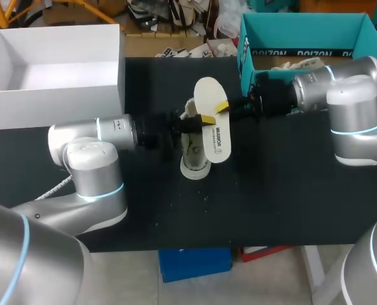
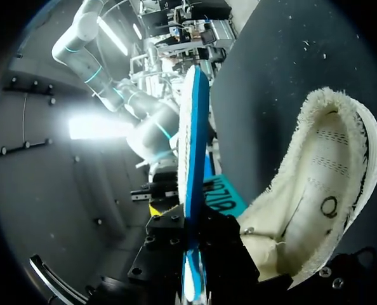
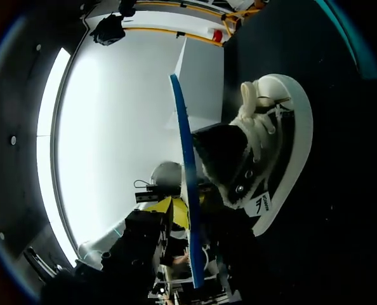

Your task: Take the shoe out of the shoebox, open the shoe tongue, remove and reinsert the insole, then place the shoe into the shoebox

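Observation:
A white insole (image 1: 212,127) with a blue underside is held flat above the black-and-white shoe (image 1: 195,159), which lies on the black table. My left gripper (image 1: 201,121) comes in from the left and is shut on the insole's left edge. In the left wrist view the insole (image 2: 191,146) runs edge-on out of the left gripper (image 2: 191,254), with the shoe (image 2: 322,184) and its open mouth beside it. My right gripper (image 1: 226,107) is at the insole's right edge. In the right wrist view the insole (image 3: 183,152) lies between the slightly parted jaws of the right gripper (image 3: 191,254), beside the shoe (image 3: 264,152).
A large white box (image 1: 55,105) stands open at the back left. A teal shoebox (image 1: 303,35) stands open at the back right, behind my right arm, with something pale inside. The black table's front edge runs well clear of the shoe.

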You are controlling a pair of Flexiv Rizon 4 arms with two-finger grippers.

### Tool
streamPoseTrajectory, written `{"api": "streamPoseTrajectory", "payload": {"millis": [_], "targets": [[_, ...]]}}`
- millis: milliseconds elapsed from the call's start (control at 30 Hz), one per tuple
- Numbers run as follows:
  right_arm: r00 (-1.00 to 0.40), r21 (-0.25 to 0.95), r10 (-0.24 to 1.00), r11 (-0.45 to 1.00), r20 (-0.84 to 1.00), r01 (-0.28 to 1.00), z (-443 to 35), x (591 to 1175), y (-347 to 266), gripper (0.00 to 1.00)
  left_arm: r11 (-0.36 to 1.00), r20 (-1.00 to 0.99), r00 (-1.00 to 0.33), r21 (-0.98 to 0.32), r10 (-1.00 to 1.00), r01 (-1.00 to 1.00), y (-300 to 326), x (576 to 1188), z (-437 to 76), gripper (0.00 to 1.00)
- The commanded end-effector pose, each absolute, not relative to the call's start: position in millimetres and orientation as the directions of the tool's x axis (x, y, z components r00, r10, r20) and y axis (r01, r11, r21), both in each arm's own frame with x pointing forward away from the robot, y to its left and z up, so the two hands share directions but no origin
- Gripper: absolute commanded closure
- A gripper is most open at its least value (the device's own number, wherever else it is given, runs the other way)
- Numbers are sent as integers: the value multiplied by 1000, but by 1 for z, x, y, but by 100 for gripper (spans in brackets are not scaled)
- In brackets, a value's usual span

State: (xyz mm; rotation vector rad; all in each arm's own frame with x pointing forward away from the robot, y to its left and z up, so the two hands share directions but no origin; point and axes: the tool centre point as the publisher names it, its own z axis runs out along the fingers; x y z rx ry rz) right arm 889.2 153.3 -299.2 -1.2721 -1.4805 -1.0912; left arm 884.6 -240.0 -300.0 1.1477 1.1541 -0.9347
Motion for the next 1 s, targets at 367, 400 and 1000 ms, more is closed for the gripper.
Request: {"api": "streamPoseTrajectory", "payload": {"millis": [367,400,1000], "targets": [[28,35,321,-187,947,982,-274,867,121,0,137,-977,88,116,194,984,-202,839,-276,100],[32,36,330,-199,943,979,-273,865,118,0,137,-975,80,110,209,985,-200,837,-276,100],[61,139,479,-372,876,918,-246,815,64,0,1,-939,-48,-51,341,999,-164,760,-271,100]]}}
